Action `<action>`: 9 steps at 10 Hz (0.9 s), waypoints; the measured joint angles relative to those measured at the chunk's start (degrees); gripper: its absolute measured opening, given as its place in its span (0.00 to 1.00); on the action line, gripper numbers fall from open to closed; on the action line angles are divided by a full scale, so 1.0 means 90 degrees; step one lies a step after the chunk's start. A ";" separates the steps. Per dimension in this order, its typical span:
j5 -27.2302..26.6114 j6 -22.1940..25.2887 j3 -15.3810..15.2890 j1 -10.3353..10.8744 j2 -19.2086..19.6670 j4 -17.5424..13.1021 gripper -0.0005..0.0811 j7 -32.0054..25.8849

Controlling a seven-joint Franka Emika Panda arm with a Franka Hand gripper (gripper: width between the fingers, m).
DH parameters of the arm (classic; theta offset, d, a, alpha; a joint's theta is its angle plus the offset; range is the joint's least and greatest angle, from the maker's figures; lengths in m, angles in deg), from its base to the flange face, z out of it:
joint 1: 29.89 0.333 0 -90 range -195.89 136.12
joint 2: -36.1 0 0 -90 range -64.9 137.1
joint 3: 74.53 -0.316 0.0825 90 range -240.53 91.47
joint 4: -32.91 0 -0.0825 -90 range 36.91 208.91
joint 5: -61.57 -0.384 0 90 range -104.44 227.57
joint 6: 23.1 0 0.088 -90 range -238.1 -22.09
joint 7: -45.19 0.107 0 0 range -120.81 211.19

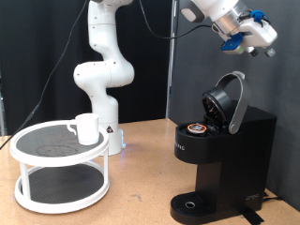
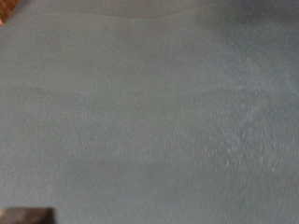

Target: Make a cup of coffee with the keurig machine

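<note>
The black keurig machine (image 1: 223, 155) stands at the exterior view's right with its hinged lid (image 1: 228, 101) raised. A pod with a brown top (image 1: 196, 128) sits in the open chamber. The white cup (image 1: 86, 127) stands on the top tier of the white round tray stand (image 1: 58, 165) at the exterior view's left. My gripper (image 1: 255, 39) is high in the air at the top right, above and behind the raised lid, apart from it. Nothing shows between its fingers. The wrist view shows mostly a blurred grey surface and a dark fingertip at the bottom left.
The arm's white base (image 1: 101, 70) rises behind the tray stand. A light silvery vertical pole (image 1: 173, 56) stands behind the machine. The machine's round drip tray (image 1: 194, 203) holds nothing. The wooden table (image 1: 141, 202) lies between stand and machine.
</note>
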 joint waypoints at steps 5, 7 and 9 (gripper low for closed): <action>0.0631 0.0281 0.0175 -0.0268 -0.0006 0.0368 0.07 -0.0241; 0.0662 0.0217 0.0180 -0.0320 -0.0030 0.0458 0.03 -0.0243; 0.0655 0.0245 0.0211 -0.0366 -0.0072 0.0482 0.01 -0.0247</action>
